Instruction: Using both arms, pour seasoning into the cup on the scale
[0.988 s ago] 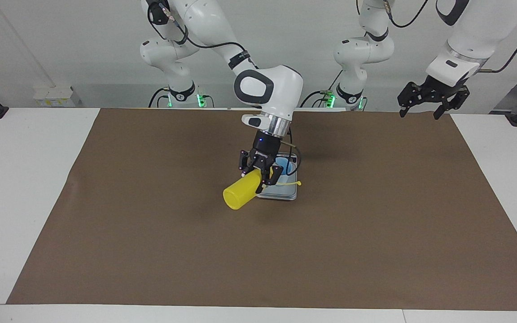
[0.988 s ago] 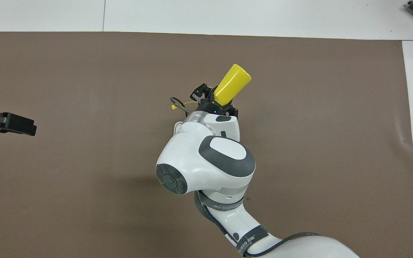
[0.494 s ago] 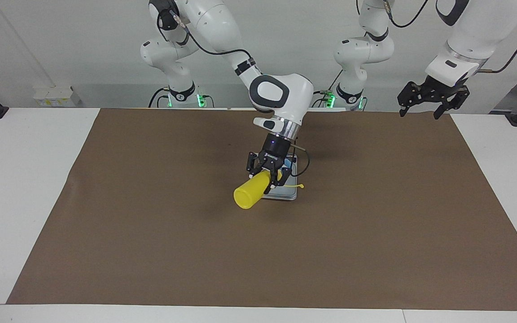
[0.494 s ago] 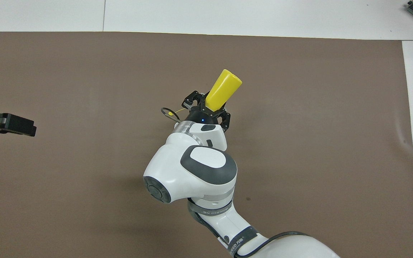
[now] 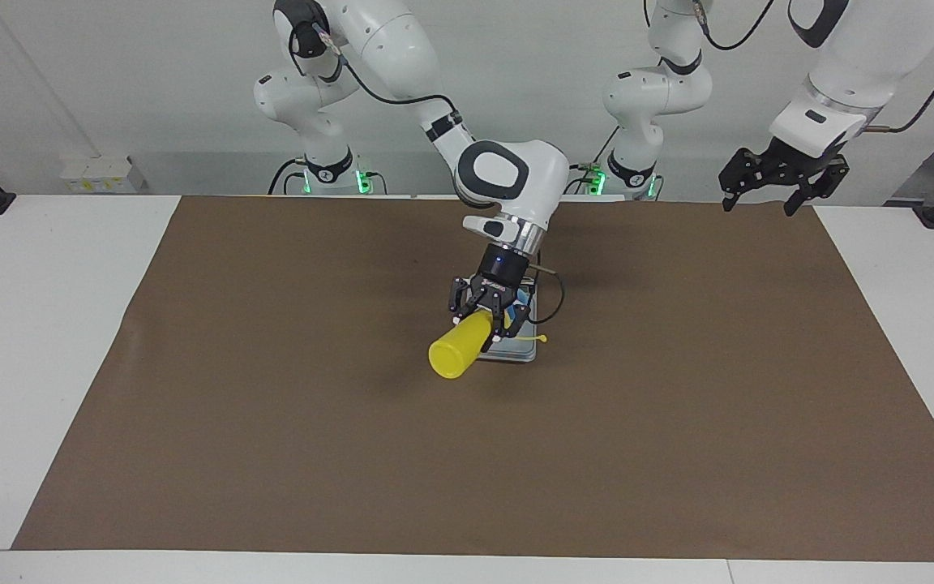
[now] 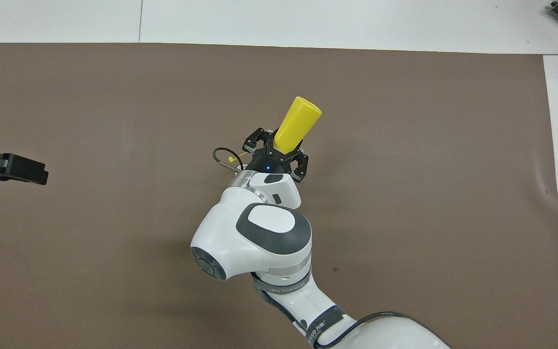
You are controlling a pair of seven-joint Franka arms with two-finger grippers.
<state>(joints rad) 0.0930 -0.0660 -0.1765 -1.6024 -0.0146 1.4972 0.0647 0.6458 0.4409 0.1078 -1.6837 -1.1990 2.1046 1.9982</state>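
Right gripper point(image 5: 490, 318), black, two fingers, on the white jointed right arm point(image 5: 507, 174). It hangs over the flat grey rectangular kitchen scale with silver rim point(image 5: 516, 354), near the middle of the brown mat point(image 5: 272, 405). Fingers closed around the yellow cylindrical plastic squeeze bottle point(image 5: 459, 350), gripping it near the nozzle end.

Bottle is off the tabletop point(image 5: 29, 324), tipped steeply toward horizontal. Its flat base points away from the robots and toward the right arm's end of the table; its nozzle end is hidden by the gripper, over the scale. Thin yellow cap tether point(image 5: 533, 337) sticks out past the fingers over the scale, toward the left arm's end.

Small light-blue plastic cup point(image 5: 522, 296): only a sliver of blue shows beside the gripper, on the scale. Whether the nozzle is over the cup's mouth cannot be told, nor whether anything is flowing.

Overhead view: same bottle point(image 6: 297, 123) juts out from the right gripper point(image 6: 274, 154), base farther from the robots. Scale and cup are hidden beneath the arm.

Left gripper point(image 5: 783, 180), black, on the white left arm point(image 5: 848, 81). It waits raised over the mat's edge at the left arm's end, well apart from the scale. Fingers spread open, holding nothing. Overhead it shows at the frame edge point(image 6: 10, 167).
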